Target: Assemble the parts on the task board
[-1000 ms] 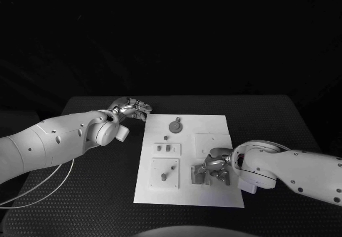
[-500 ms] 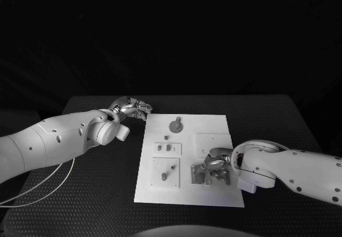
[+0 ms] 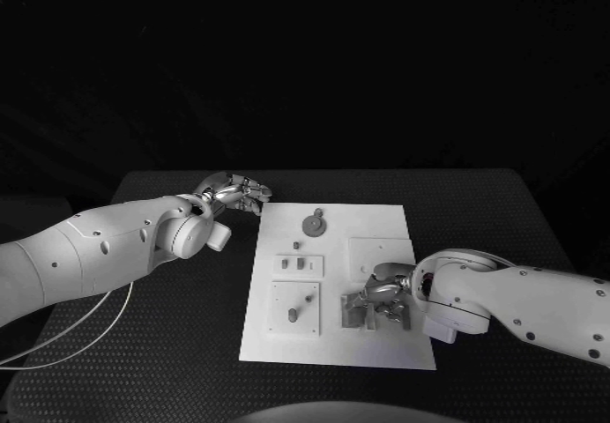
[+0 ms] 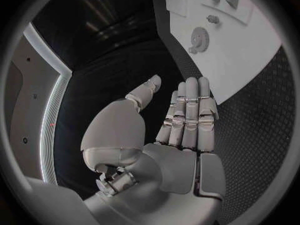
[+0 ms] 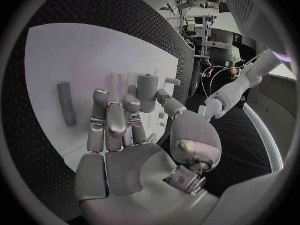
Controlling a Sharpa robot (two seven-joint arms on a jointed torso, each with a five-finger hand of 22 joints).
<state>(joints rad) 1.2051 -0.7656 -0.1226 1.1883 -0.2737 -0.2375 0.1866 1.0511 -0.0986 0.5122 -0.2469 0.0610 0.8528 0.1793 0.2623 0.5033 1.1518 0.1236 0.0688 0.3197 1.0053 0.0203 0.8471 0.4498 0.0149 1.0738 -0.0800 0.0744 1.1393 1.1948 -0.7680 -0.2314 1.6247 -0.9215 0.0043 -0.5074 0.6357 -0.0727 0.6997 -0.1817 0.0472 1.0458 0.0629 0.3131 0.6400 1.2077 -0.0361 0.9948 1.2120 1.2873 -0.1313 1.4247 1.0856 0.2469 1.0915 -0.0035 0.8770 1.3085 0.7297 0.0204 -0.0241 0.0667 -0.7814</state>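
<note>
Parts [image 3: 313, 226] sit on the task board [image 3: 382, 220] mid-table, looking small, rigid, light and likely slippery, best pinched by their sides; right hand [image 3: 379, 304] grasps a cylindrical part [image 5: 147, 92] at the near end, left hand [image 3: 234, 193] hovers off-board, fingers released

Right hand [image 3: 382, 300] crowds task board [image 3: 382, 225] near edge; far half open.

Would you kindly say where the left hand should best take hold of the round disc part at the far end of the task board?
Probably from above, by the disc part's rim: it lies flat on the task board, leaving only its edge to pinch.
</note>
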